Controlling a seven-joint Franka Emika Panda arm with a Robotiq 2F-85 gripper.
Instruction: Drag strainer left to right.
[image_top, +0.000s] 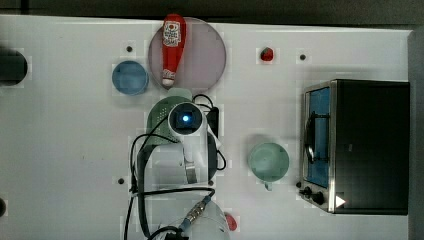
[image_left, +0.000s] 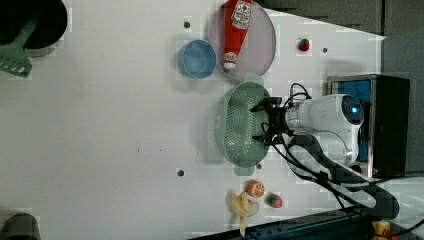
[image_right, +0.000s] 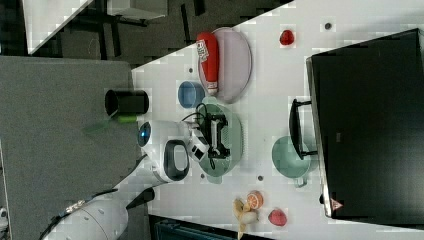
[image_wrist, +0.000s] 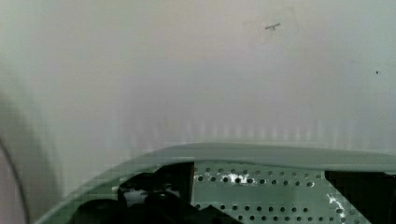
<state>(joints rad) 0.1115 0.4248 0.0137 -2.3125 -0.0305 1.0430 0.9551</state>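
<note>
The strainer (image_left: 235, 125) is a large pale green oval basket with rows of small holes, lying on the white table. In the top view the strainer (image_top: 159, 120) is mostly covered by my arm's white hand. My gripper (image_left: 257, 123) is open, its two black fingers spread wide and reaching down inside the basket by the wall on the left view's right. In the right view the gripper (image_right: 220, 135) hangs over the strainer (image_right: 233, 142) the same way. The wrist view has the strainer's rim (image_wrist: 280, 155) and perforated floor close up between the dark fingers (image_wrist: 177, 173). Nothing is held.
A ketchup bottle (image_top: 173, 49) lies on a mauve plate (image_top: 202, 55) just beyond the strainer, with a blue bowl (image_top: 130, 77) beside it. A round green cup (image_top: 269, 162) and a toaster oven (image_top: 357, 145) stand on the top view's right. Fruit pieces (image_left: 255, 197) lie near the table edge.
</note>
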